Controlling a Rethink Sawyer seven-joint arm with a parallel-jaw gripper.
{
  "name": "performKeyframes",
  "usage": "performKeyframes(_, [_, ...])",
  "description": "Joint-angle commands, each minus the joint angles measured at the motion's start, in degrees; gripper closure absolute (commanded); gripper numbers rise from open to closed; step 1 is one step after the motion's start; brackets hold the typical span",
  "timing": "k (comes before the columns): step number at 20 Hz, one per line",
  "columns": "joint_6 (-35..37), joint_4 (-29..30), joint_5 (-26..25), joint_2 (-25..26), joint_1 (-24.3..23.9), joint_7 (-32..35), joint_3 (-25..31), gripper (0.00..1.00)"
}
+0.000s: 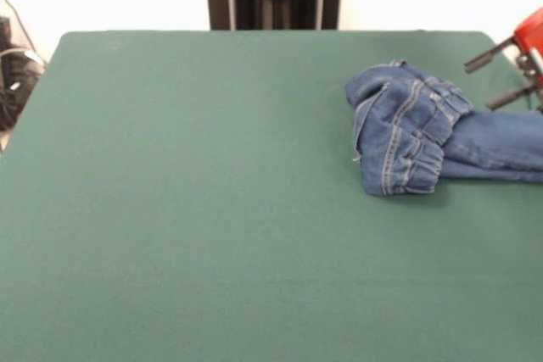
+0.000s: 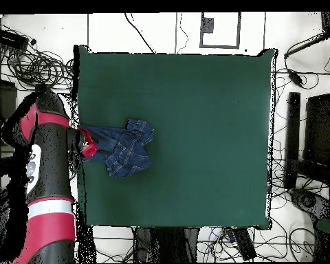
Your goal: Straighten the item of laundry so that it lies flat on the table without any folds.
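Denim lies bunched near one edge of the table [image 1: 212, 209], whose dark green top looks matte and felt-like, a broad rectangle far wider than the garment. The jeans [image 1: 416, 137] are a small blue pair, crumpled rather than flat: in the front view the waist end is rolled into a rounded lump with thick seams and pale double stitching curving over it, the gathered waistband showing as ribbed puckers, while a smoother leg runs off toward the picture's right edge. In the overhead view the jeans [image 2: 123, 148] form an irregular, lobed shape by the table's left side, well clear of the other three edges.

At the leg end sits the gripper [image 1: 519, 69], red-bodied with dark, slim fingers [image 1: 488, 57] angled over the cloth. From above, the gripper [image 2: 89, 146] hovers over the fabric at the table's rim, below the glossy red and black arm [image 2: 47, 172]. It is not pinching the denim, merely open above it.
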Motion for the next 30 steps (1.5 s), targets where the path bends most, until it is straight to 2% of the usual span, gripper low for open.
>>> performKeyframes(1, [4.6, 0.5, -3.5, 1.8, -0.1, -5.1, 0.1, 0.00])
performKeyframes(11, [3.5, 5.3, -3.6, 2.6, 0.8, -1.2, -0.3, 0.00])
performKeyframes(19, [4.7, 2.9, -3.0, 5.2, 0.9, -0.2, -0.1, 0.00])
performKeyframes(30, [0.9, 0.0, -2.5, 9.0, 0.5, 1.2, 1.1, 0.00])
